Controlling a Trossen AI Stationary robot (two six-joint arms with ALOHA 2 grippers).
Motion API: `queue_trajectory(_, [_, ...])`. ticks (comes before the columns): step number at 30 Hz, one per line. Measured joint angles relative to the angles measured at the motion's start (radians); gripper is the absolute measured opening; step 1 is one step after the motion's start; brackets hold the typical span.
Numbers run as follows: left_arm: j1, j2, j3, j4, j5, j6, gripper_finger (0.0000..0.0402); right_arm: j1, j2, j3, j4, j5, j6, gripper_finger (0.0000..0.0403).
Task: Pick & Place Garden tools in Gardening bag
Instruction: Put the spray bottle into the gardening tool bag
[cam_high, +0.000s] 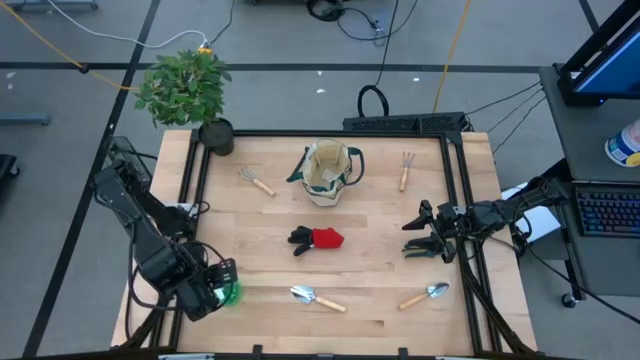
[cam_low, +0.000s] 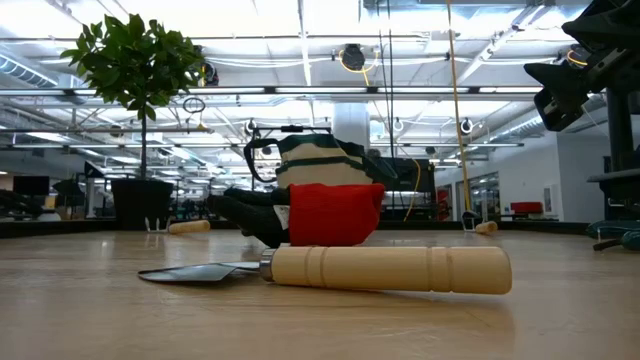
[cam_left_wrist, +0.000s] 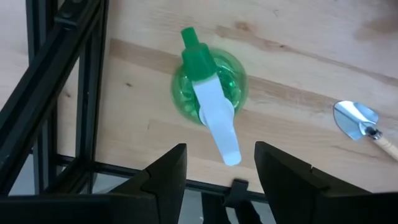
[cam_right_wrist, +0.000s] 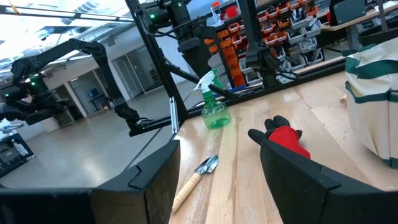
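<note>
I have the left gripper (cam_high: 222, 290) hanging above the green-white spray bottle (cam_left_wrist: 208, 93) at the table's (cam_high: 380, 215) front-left corner; through its wrist camera its two fingers (cam_left_wrist: 166, 171) stand apart with the bottle upright below them, and nothing is between them. The right gripper (cam_high: 420, 236) waits over the right side of the table, fingers spread wide and empty, pointing toward the middle.

The gardening bag (cam_high: 327, 172) stands near the back edge, at the centre, mouth up. The red-and-black gloves (cam_high: 318, 238) lie in the middle of the table. Along the front edge I see one trowel (cam_high: 316, 297) just left of centre and a second trowel (cam_high: 424, 295) toward the front-right corner. A claw rake (cam_high: 256, 181) lies left of the bag, another rake (cam_high: 406, 170) to its right near the back-right corner. The potted plant (cam_high: 190, 95) sits at the back-left corner.
</note>
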Motion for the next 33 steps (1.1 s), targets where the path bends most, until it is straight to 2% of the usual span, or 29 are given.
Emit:
queue_trajectory(8, [0.031,0.0,0.0,-0.064,-0.012,0.013,0.0196,0.0,0.0,0.0,-0.001,0.0,0.0,0.0215])
queue_trajectory(18, [0.035,0.0,0.0,-0.059,0.009,0.007,0.0196,0.0,0.0,0.0,-0.001,0.0,0.0,0.0215])
queue_trajectory(33, [0.041,0.118,-0.003,-0.055,0.03,0.0,0.0196,0.0,0.0,0.0,-0.004,0.0,0.0,0.0215])
